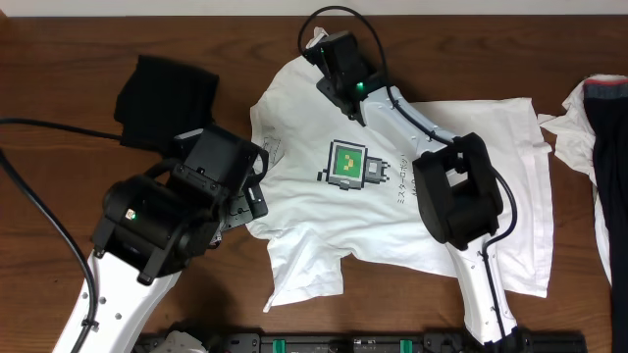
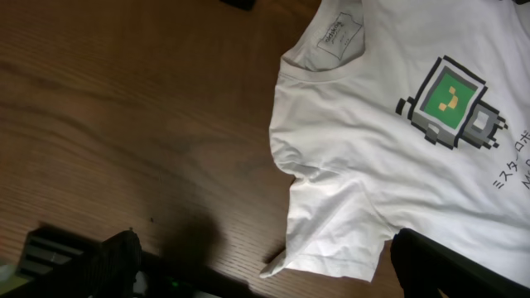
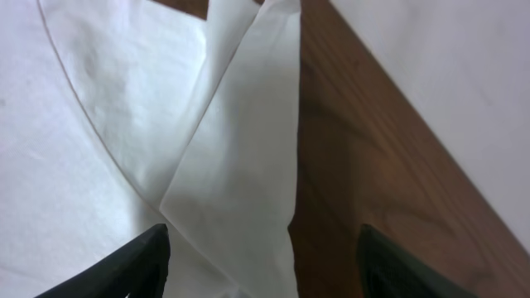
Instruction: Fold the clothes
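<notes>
Folding unstarted: T-shirt point(image 1: 324, 230) flat; right gripper point(image 3: 263, 252) wide over sleeve point(image 3: 240, 165) above print point(image 1: 345, 165); left gripper point(image 2: 265, 266) wide, empty, left of print.

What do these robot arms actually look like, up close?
Both the left arm and right arm have chunky black joint housings on smooth white tubes. Thin black cables loop from them, and a small green light glows near the right wrist. The left claw and right claw have dark, blunt fingers.
</notes>
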Available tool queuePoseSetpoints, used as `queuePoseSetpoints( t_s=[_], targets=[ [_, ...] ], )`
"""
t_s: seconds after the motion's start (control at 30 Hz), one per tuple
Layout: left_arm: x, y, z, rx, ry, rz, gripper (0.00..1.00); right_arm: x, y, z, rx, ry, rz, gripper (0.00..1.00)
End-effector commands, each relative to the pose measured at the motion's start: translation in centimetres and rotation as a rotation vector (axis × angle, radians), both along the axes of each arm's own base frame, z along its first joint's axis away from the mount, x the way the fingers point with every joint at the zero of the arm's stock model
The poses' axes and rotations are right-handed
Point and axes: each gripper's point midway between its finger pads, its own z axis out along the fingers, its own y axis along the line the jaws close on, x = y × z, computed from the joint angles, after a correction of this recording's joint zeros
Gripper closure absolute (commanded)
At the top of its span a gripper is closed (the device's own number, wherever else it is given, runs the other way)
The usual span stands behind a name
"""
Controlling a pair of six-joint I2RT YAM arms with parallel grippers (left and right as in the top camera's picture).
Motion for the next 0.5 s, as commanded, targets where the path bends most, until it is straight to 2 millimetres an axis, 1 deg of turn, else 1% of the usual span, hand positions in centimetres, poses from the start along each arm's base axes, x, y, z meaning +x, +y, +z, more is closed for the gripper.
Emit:
queuePoseSetpoints(
  t_s=[0.0,0.07,0.23,0.33,0.47],
  targets=[
    [0.2,0.5,-0.1,0.022,-0.004,0.017,0.02,0.1,0.3,-1.4,0.055,0.048,0.051,0.3],
    [0.2,0.5,-0.1,0.022,-0.004,0.017,0.02,-0.1,0.7,-2.2,0.09,0.072,0.061,0.3],
    [0.2,0.5,-0.1,0.021,-0.004,0.017,0.02,-0.4,0.8,-2.7,0.141,0.102,0.022,0.3],
    [0.2,0.5,-0.1,0.022,-0.004,0.017,0.02,-1.0,1.1,-3.0,0.154,0.131,0.04,0.34],
    [0.2,0.5,-0.1,0.022,-0.004,0.017,0.02,-1.3,1.2,-3.9,0.154,0.153,0.047,0.35]
  ],
)
